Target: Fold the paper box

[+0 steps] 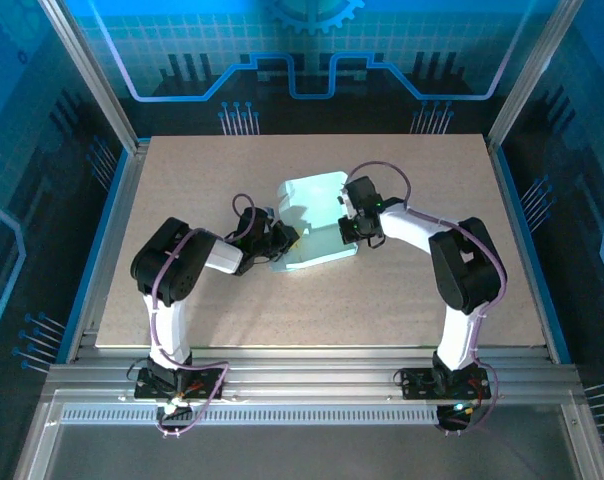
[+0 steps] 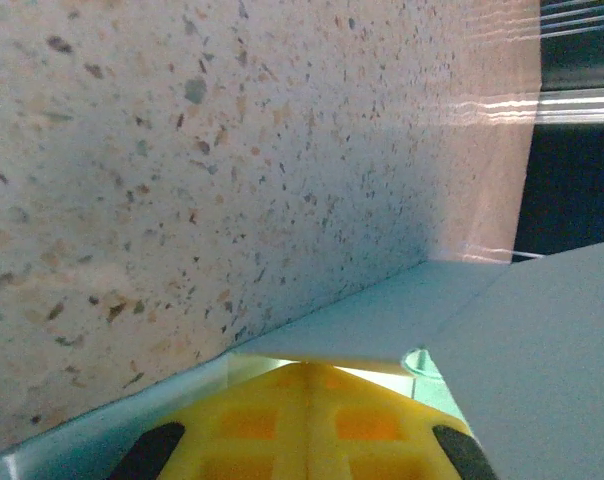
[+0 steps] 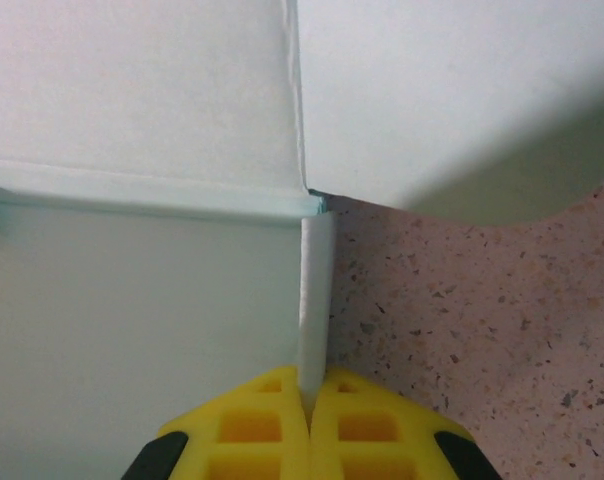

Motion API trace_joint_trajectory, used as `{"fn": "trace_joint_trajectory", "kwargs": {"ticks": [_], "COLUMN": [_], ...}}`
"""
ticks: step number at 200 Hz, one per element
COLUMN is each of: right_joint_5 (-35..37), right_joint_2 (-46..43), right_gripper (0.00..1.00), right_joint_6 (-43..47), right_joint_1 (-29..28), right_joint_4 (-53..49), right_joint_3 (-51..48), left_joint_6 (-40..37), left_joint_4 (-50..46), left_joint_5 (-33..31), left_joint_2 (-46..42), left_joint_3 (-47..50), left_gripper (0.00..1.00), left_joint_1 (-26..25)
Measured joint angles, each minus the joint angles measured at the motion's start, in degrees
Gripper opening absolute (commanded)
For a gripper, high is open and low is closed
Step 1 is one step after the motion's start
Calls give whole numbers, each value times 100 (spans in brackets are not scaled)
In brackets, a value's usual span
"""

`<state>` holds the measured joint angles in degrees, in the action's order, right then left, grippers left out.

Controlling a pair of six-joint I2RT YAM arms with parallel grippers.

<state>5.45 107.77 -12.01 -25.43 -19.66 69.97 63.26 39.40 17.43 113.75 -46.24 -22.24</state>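
The paper box (image 1: 312, 222) is pale mint card, partly folded, lying mid-table between the two arms. My left gripper (image 1: 282, 243) is at its left edge. In the left wrist view its yellow fingers (image 2: 307, 365) are shut tip to tip, with the tips against the near edge of a flap (image 2: 382, 320) that crosses above them; no card shows between them. My right gripper (image 1: 350, 226) is at the box's right side. In the right wrist view it (image 3: 307, 385) is shut on a narrow upright strip (image 3: 315, 290) of the paper box (image 3: 132, 300), next to a crease.
The speckled beige table (image 1: 182, 180) carries only the box and the arms. Aluminium rails (image 1: 312, 385) run along the near edge and blue panels stand behind the far edge. Bare tabletop (image 3: 462, 330) lies right of the pinched strip.
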Motion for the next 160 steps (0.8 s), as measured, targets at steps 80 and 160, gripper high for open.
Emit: {"fn": "trace_joint_trajectory", "kwargs": {"ticks": [80, 160], "right_joint_5": [-151, -254], "right_joint_2": [-44, -46], "right_gripper": [0, 0], "right_joint_6": [-68, -299], "right_joint_1": [-11, -11], "right_joint_4": [57, 2], "right_joint_3": [-76, -76], "left_joint_6": [-61, -739], "left_joint_4": [-376, -2337], "left_joint_5": [-308, -1714], "left_joint_2": [-586, -2680], "left_joint_3": [391, 804], "left_gripper": [17, 45], "left_joint_1": [9, -151]}}
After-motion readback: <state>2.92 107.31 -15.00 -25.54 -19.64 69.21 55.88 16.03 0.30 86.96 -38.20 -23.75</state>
